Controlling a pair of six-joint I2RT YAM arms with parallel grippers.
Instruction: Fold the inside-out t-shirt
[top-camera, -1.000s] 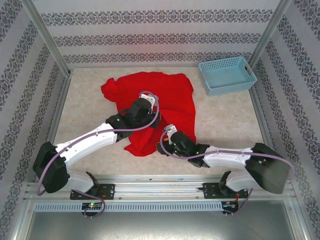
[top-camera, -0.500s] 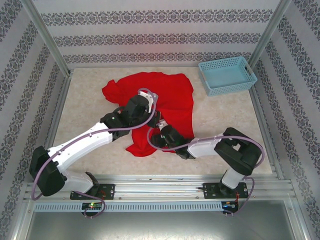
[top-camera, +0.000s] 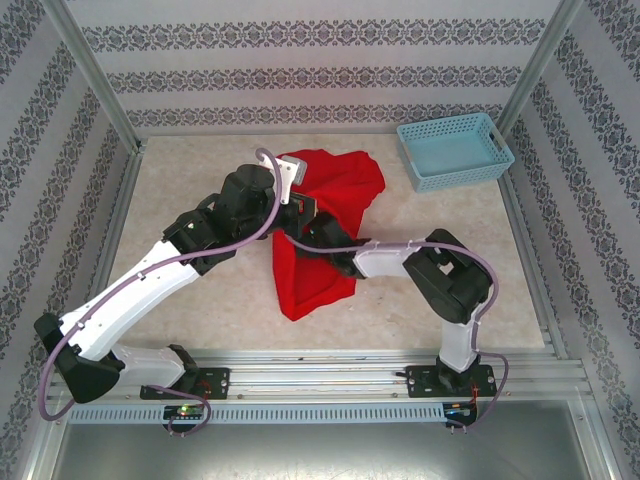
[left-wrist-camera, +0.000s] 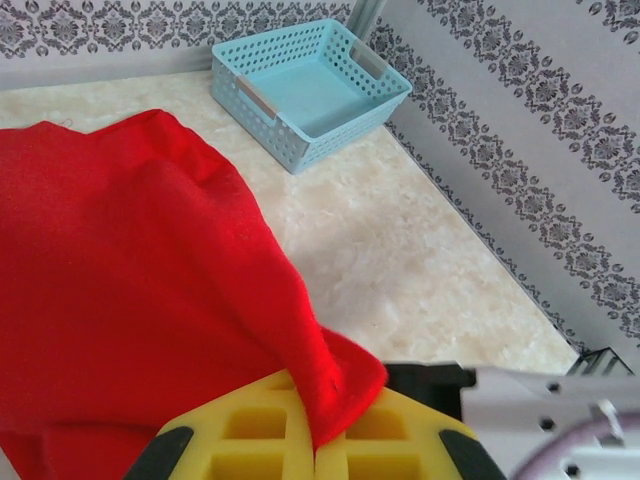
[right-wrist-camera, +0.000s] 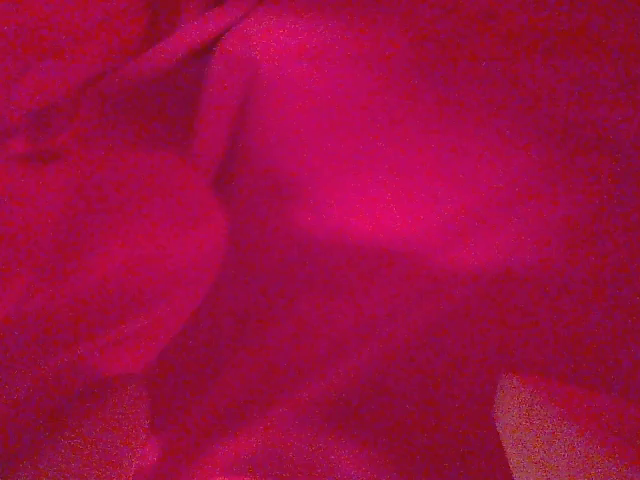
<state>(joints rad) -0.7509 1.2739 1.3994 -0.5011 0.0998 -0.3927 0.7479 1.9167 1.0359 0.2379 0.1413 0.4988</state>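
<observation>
The inside-out t-shirt (top-camera: 338, 185) is plain bright red. It is drawn up into a narrow, tented strip running from the table's back middle toward the front. My left gripper (top-camera: 297, 200) is shut on a fold of it; in the left wrist view the yellow fingers (left-wrist-camera: 250, 430) pinch the red cloth (left-wrist-camera: 120, 280) between them. My right gripper (top-camera: 313, 233) reaches in from the right, low against the shirt, partly under the cloth. Red fabric (right-wrist-camera: 380, 200) covers the right wrist view behind its open fingers.
A light blue plastic basket (top-camera: 462, 180) stands empty at the back right corner, also seen beyond the shirt (left-wrist-camera: 300, 145). Patterned walls and metal posts close in the table on three sides. Bare table lies left and right of the shirt.
My left gripper has risen and moved back, pulling the shirt's left side off the table and bunching it narrower. My right arm has swung left and forward into the cloth.
</observation>
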